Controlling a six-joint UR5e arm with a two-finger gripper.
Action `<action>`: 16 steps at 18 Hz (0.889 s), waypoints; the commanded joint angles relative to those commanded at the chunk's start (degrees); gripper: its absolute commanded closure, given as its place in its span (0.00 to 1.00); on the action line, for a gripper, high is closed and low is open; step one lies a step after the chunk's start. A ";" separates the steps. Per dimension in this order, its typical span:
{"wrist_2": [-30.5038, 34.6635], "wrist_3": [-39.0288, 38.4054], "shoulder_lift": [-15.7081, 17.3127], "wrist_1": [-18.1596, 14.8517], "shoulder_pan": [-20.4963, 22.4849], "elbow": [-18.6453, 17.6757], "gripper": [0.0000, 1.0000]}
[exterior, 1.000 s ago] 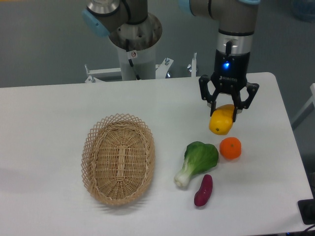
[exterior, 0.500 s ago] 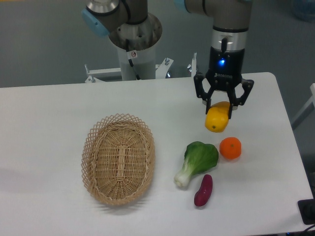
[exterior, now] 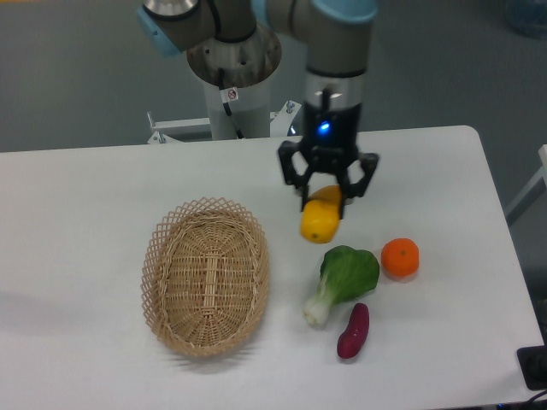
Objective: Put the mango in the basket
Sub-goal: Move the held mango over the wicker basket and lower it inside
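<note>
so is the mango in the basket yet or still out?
Out. The mango hangs in the gripper, right of the basket, which looks empty.

A single fixed camera looks from the front, high and tilted down, across the white counter [exterior: 85, 213] toward the robot's base [exterior: 232, 77] at the far edge. It stands at middle distance, taking in nearly the whole counter.

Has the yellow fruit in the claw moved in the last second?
Yes. The mango, held in the gripper, has travelled left, away from the orange and toward the basket, which has stayed put.
</note>
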 joint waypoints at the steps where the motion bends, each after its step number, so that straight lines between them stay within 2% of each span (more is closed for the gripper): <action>1: 1.31 -2.99 -1.23 1.49 -2.37 -0.09 0.53; 4: 8.24 -11.26 -5.62 5.62 -9.23 -0.09 0.53; 7: 13.18 -15.48 -10.28 7.39 -14.33 0.09 0.53; 12: 13.90 -18.05 -15.29 8.97 -17.51 -0.09 0.53; 16: 14.77 -18.05 -17.06 9.06 -18.48 -0.26 0.53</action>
